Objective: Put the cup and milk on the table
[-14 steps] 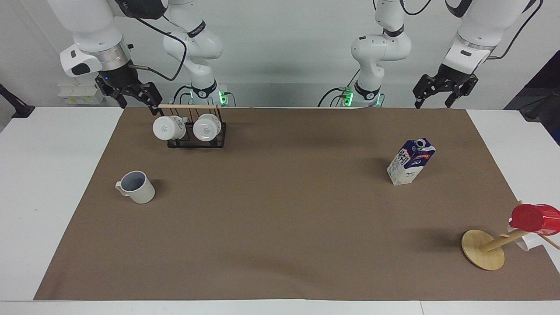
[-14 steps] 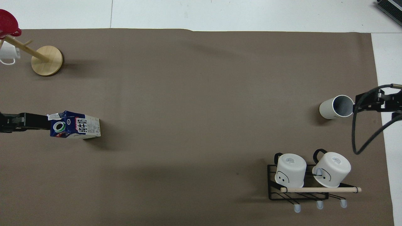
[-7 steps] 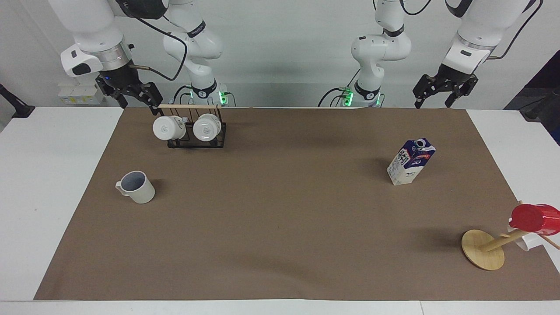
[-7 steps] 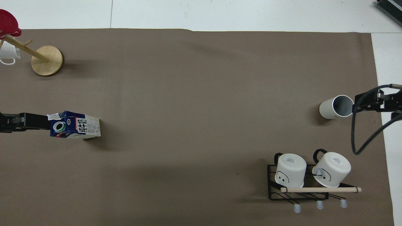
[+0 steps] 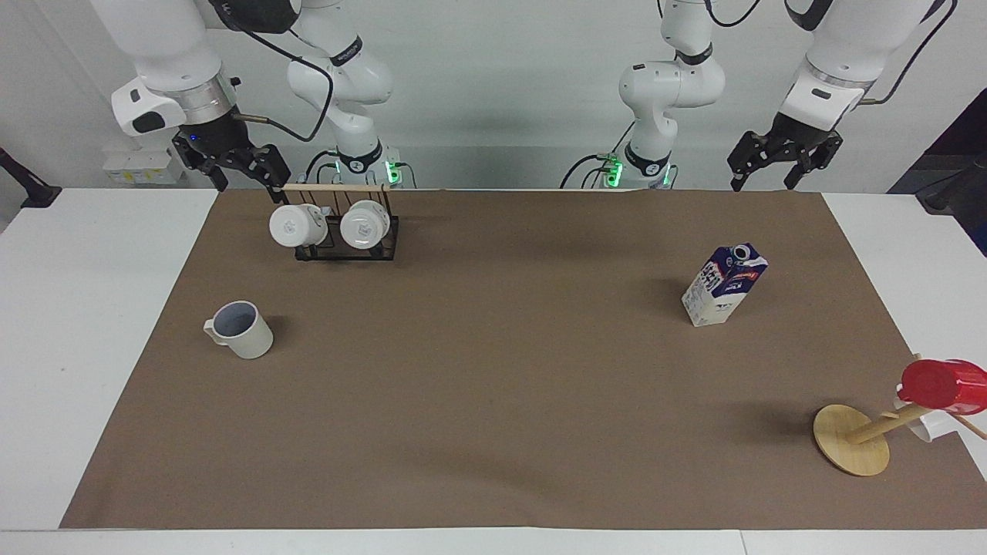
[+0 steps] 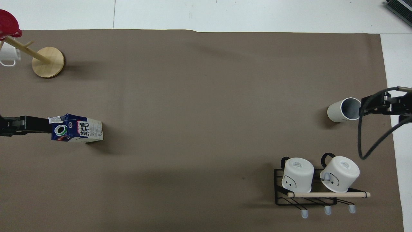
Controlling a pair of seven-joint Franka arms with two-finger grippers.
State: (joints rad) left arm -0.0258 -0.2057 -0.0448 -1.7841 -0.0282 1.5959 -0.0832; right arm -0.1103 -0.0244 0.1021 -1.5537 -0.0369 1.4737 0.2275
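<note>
Both your pincers hung empty with fingers spread: the right gripper (image 5: 240,171) at the upper left of the facing frame, the left gripper (image 5: 780,163) at its upper right. You had the small cream-white mug with the grey-blue inside (image 5: 240,330) upright at left on the wide white table's (image 5: 92,308) brown mat. Your white-and-dark-blue gable-top milk carton (image 5: 725,285) stood at right.

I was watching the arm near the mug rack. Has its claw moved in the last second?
Yes, slightly: the right claw has crept toward the rack, its fingers still wide open.
</note>
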